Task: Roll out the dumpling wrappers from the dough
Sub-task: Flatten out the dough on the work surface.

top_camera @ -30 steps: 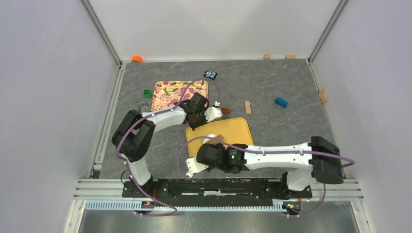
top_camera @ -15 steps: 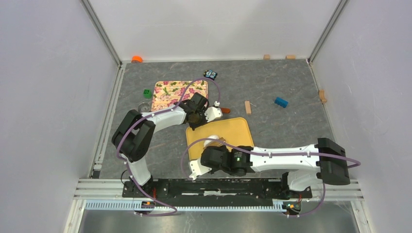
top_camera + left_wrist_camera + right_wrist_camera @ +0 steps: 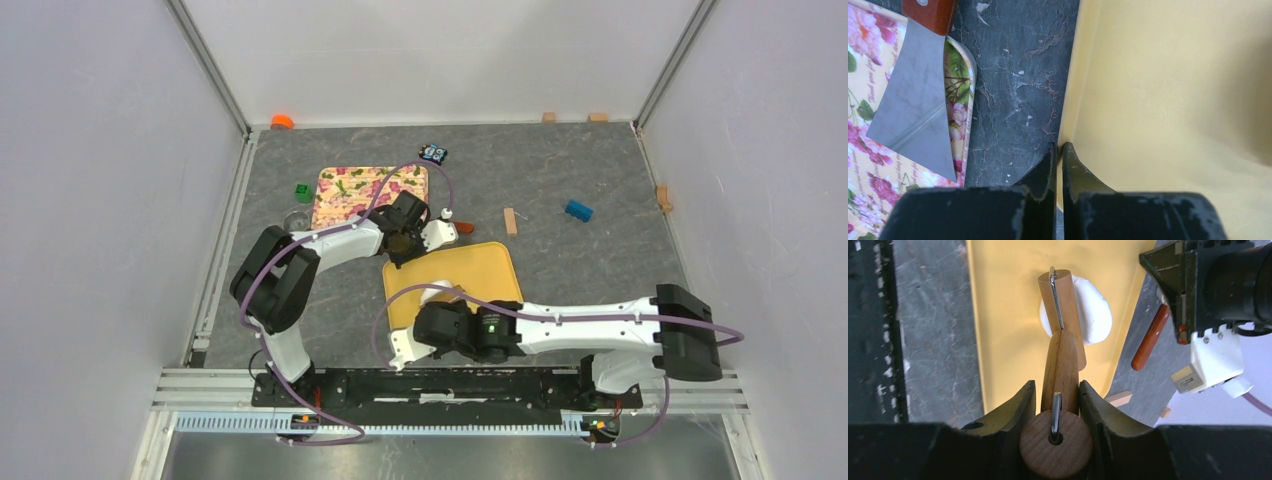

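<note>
My right gripper [image 3: 1057, 385] is shut on the handle of a wooden roller [image 3: 1063, 315]. The roller's cylinder lies across a flat white dumpling wrapper [image 3: 1096, 310] on the yellow board [image 3: 1003, 315]. In the top view the right gripper [image 3: 445, 300] hangs over the board's near left part [image 3: 490, 265] and hides part of the wrapper. My left gripper [image 3: 1058, 146] is closed on the yellow board's far left edge [image 3: 1173, 100]; it also shows in the top view [image 3: 405, 245]. No other dough lump shows.
A steel blade [image 3: 913, 100] with a red-brown handle [image 3: 466, 228] lies on the corner of the floral board [image 3: 370, 190]. A clear cup [image 3: 296, 219], a green block [image 3: 303, 190], a wooden block [image 3: 510, 220] and a blue block [image 3: 578, 210] lie around the boards.
My right arm has drawn back a little toward the near edge, pulling the roller with it over the wrapper. The left arm has not moved.
</note>
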Controlling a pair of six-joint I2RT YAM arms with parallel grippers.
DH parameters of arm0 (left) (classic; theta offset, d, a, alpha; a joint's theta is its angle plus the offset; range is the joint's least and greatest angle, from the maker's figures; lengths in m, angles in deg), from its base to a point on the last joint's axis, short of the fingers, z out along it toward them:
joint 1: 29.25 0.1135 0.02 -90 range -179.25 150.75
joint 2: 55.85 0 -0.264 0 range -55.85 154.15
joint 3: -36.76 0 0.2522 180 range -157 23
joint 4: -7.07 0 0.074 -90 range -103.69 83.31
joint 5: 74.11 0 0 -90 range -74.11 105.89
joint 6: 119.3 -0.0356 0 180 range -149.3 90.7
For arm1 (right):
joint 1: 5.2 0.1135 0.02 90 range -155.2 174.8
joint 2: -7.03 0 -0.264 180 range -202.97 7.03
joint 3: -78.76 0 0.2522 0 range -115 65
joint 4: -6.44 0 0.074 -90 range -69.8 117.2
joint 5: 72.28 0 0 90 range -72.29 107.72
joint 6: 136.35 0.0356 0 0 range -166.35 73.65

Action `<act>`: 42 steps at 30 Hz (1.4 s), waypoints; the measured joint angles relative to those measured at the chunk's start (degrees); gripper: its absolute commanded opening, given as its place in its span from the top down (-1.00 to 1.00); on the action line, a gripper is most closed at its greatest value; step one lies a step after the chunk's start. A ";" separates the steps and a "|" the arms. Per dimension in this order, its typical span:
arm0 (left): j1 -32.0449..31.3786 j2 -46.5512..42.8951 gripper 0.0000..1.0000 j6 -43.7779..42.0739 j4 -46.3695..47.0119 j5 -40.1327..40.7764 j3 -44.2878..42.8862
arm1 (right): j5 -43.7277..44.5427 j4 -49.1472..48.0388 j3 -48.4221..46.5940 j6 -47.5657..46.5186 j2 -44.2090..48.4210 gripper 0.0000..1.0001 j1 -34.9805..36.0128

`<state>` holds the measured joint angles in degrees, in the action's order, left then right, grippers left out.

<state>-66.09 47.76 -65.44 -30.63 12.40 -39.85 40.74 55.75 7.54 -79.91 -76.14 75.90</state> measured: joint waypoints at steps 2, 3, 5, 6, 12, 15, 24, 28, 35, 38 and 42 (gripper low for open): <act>0.00 0.00 0.96 0.00 0.00 0.00 0.00 | -0.39 0.76 1.14 0.94 1.81 1.00 0.42; 0.00 0.00 0.96 0.00 0.00 0.00 0.00 | -0.66 0.96 1.51 1.01 2.25 1.00 0.55; 0.00 0.00 0.96 0.00 0.00 0.00 0.00 | -1.09 0.96 1.60 0.76 2.14 1.00 0.44; 0.00 0.02 0.96 0.00 0.00 0.00 0.00 | -1.09 0.70 1.40 0.37 1.70 1.00 0.15; -0.02 0.15 0.96 0.00 -0.26 0.02 -0.22 | 0.24 -1.36 -2.69 -3.06 -4.24 1.00 -1.95; -0.04 0.17 0.96 0.00 -0.31 0.04 -0.24 | 0.42 -1.18 -3.04 -2.84 -4.61 1.00 -1.68; -0.04 0.17 0.95 0.00 -0.33 0.09 -0.26 | 0.17 -0.11 1.92 1.03 1.68 1.00 0.72; -0.04 0.20 0.95 0.00 -0.33 0.11 -0.26 | 0.31 -2.01 0.35 -1.25 -1.25 1.00 -1.11; -0.04 0.22 0.96 0.00 -0.37 0.13 -0.33 | 1.27 -2.40 -1.44 -1.97 -3.72 1.00 -1.27; -0.07 0.22 0.96 0.00 -0.37 0.13 -0.33 | 1.03 -1.31 0.26 0.28 -0.96 1.00 -0.11; -0.07 0.22 0.95 0.00 -0.37 0.15 -0.33 | 0.13 -0.13 2.49 1.84 2.32 1.00 0.79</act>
<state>-66.15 47.98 -65.44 -31.01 12.55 -40.18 40.87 55.62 10.04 -78.08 -73.83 76.69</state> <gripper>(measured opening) 0.050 0.396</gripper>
